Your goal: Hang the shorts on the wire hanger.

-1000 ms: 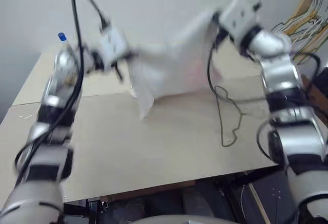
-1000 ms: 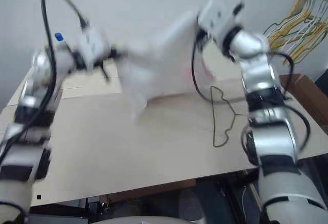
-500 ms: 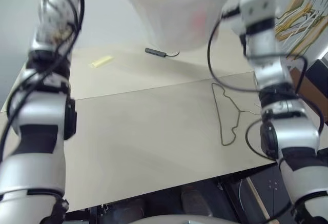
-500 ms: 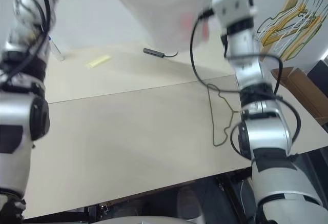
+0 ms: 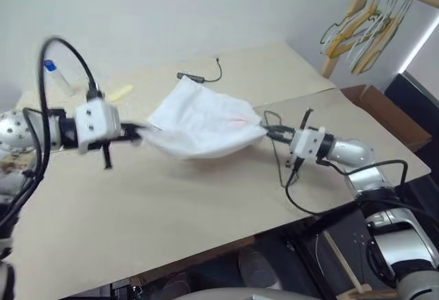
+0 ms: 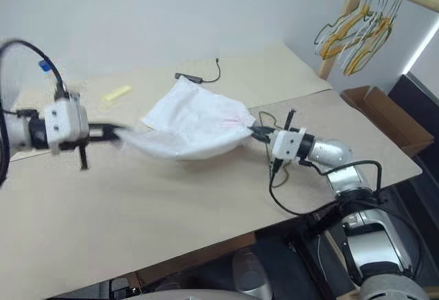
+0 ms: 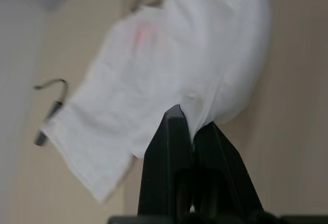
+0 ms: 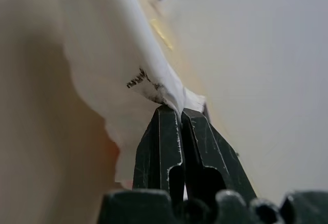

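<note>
The white shorts (image 5: 203,125) hang stretched between my two grippers, sagging low over the beige table (image 5: 171,204), with a faint pink tint near the right end. My left gripper (image 5: 140,134) is shut on the left edge of the fabric (image 7: 205,65). Opposite it, my right gripper (image 5: 266,132) is shut on the other edge (image 8: 128,65). The thin dark wire hanger (image 5: 267,114) lies flat on the table beneath the right gripper, partly hidden by it and by the shorts.
A wooden rack with bunched yellow and pale hangers (image 5: 358,25) stands at the back right, a cardboard box (image 5: 381,111) below it. A black cable (image 5: 199,77), a yellow strip (image 5: 121,93) and a blue-capped bottle (image 5: 52,75) lie at the table's far side.
Both arms have come down from high overhead to just above the table, bringing the shorts down with them. The camera has also swung, shifting the whole picture.
</note>
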### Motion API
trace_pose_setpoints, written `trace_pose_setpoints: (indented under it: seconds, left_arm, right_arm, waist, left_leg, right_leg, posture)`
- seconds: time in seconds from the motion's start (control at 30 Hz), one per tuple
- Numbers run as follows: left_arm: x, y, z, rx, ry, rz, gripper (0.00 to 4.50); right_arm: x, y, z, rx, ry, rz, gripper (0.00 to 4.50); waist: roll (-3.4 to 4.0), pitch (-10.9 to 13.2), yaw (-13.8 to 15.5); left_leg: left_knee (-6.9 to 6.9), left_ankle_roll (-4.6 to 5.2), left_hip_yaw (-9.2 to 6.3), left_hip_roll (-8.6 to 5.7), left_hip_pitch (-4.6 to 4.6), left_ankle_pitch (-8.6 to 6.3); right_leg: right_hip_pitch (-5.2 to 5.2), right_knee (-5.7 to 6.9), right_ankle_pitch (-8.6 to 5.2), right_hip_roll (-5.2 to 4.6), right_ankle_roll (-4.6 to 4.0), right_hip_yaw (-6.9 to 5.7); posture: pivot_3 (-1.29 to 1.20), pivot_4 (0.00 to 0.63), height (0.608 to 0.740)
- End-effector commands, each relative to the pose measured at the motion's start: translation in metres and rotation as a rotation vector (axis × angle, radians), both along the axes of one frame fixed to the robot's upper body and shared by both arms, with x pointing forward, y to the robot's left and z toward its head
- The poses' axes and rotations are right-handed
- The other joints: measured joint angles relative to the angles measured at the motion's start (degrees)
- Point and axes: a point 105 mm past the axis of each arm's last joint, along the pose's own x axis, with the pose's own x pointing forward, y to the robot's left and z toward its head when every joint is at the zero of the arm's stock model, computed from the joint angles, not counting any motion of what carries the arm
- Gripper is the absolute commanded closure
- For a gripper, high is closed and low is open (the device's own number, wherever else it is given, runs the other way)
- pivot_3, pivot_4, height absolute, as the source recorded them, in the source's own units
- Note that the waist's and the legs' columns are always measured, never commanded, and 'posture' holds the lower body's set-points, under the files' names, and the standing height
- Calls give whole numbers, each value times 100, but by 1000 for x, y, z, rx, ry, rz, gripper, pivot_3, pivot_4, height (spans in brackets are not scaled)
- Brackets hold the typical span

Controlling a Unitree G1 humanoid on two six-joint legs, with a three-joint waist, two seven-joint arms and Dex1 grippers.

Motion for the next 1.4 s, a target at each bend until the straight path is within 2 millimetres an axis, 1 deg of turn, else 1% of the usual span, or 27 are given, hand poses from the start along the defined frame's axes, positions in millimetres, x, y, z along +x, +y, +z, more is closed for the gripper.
trace_pose_setpoints:
  seconds: [0.03,0.1,0.13,0.17,0.27,0.37,0.53,0.63,0.73,0.83,0.97,1.0,1.07,1.1,1.13,1.2,1.27,1.3,1.37,1.4]
  left_arm:
    - [-33,-4,-5,110,113,-133,4473]
    - [-50,-6,-15,142,193,-181,4473]
    - [-58,-9,-20,149,229,-204,4473]
    - [-63,-11,-23,157,253,-226,4473]
    - [-77,-21,-31,163,293,-290,4473]
    - [-90,-31,-34,147,343,-349,4473]
    - [-102,-34,-38,137,403,-406,4473]
    - [-104,-41,-48,118,409,-416,4473]
    - [-104,-43,-54,113,409,-418,4473]
    - [-105,-42,-49,99,426,-428,3784]
    - [-106,-39,-45,90,434,-417,2595]
    - [-106,-37,-42,84,432,-407,2256]
    - [-101,-32,-33,59,405,-370,1662]
    - [-99,-31,-30,50,396,-357,1332]
    - [-95,-28,-22,27,369,-334,1029]
    - [-78,-21,-6,-38,303,-248,1024]
    - [-58,-17,10,-115,222,-161,1024]
    - [-46,-17,20,-176,180,-108,1024]
    - [-28,-21,38,-313,123,-37,1024]
    - [-21,-24,45,-389,125,-4,1024]
  right_arm:
    - [-10,2,-4,-113,-54,74,4500]
    - [-12,-5,-12,-182,-72,71,4500]
    - [-10,-8,-15,-209,-84,57,4500]
    - [-8,-12,-16,-227,-100,34,4500]
    - [-2,-18,-16,-260,-146,-7,4500]
    - [-2,-23,-17,-289,-181,-17,4500]
    - [-11,-32,-23,-336,-207,-2,4500]
    - [-21,-41,-27,-343,-200,-5,4500]
    - [-32,-39,-28,-320,-187,5,4500]
    - [-47,-37,-33,-299,-122,29,3677]
    - [-70,-35,-36,-312,-66,82,2390]
    - [-77,-36,-36,-315,-52,88,2005]
    - [-87,-40,-35,-311,-11,78,1390]
    - [-90,-41,-34,-307,1,71,1039]
    - [-92,-46,-31,-292,23,36,659]
    - [-90,-58,-23,-230,83,-74,32]
    - [-87,-70,-15,-156,153,-186,32]
    - [-83,-78,-10,-98,196,-277,32]
    - [-75,-92,-5,-8,289,-446,32]
    - [-72,-98,-5,22,331,-519,32]
  waist:
    - [2,-1,107]
    - [3,-1,189]
    - [2,-1,244]
    - [2,-1,299]
    - [2,-1,408]
    - [2,-1,491]
    - [1,0,502]
    - [1,0,496]
    - [-2,1,491]
    - [-2,1,469]
    - [-2,1,444]
    - [-2,1,440]
    - [-2,1,458]
    - [-3,2,469]
    - [-5,3,484]
    - [-6,4,526]
    - [-7,4,588]
    - [-8,4,618]
    - [-10,4,670]
    - [-10,4,686]
  left_leg:
    - [1,-4,3,11,11,-9]
    - [1,-5,5,23,6,-15]
    - [1,-6,7,25,-3,-18]
    - [2,-8,9,26,-13,-23]
    - [2,-12,12,33,-34,-29]
    - [5,-14,17,48,-36,-30]
    - [5,-13,32,65,-13,-30]
    - [5,-13,37,66,-11,-30]
    - [5,-9,41,68,-17,-33]
    - [5,-9,44,69,-17,-33]
    - [5,-8,49,77,-13,-33]
    - [5,-8,50,82,-12,-34]
    - [5,-7,52,87,-13,-34]
    - [5,-7,52,87,-14,-35]
    - [5,-7,52,87,-14,-35]
    - [6,-8,52,85,-13,-35]
    - [7,-8,53,85,-11,-35]
    - [7,-8,53,85,-10,-35]
    - [8,-8,53,86,-10,-35]
    - [8,-8,53,85,-12,-35]
  right_leg:
    - [13,-8,-3,5,-3,0]
    - [10,-36,1,17,-10,1]
    - [-14,-38,6,18,-17,3]
    - [-22,-38,25,19,-49,5]
    - [-36,-37,30,28,-58,9]
    - [-37,-38,36,44,-68,13]
    - [-21,-38,41,63,-82,20]
    - [-20,-40,41,64,-82,23]
    - [-22,-43,41,63,-82,26]
    - [-20,-43,41,63,-82,28]
    - [-16,-43,36,67,-81,31]
    - [-17,-43,25,71,-66,32]
    - [-18,-42,14,74,-51,33]
    - [-19,-42,11,74,-49,32]
    - [-19,-42,11,73,-49,31]
    - [-15,-43,10,70,-47,32]
    - [-11,-43,9,71,-45,31]
    - [-11,-43,9,71,-44,31]
    - [-10,-43,8,71,-43,30]
    - [-11,-44,9,70,-42,30]
  posture:
    - [-132,0,740]
    - [-130,0,740]
    - [-132,0,740]
    - [-136,0,740]
    - [-143,0,740]
    - [-154,0,740]
    - [-165,0,740]
    - [-178,0,740]
    - [-186,0,740]
    - [-198,0,740]
    - [-204,0,740]
    - [-204,0,740]
    - [-203,0,740]
    - [-203,0,740]
    - [-198,0,740]
    - [-190,0,740]
    - [-189,0,740]
    - [-188,0,740]
    - [-193,0,740]
    - [-197,0,740]
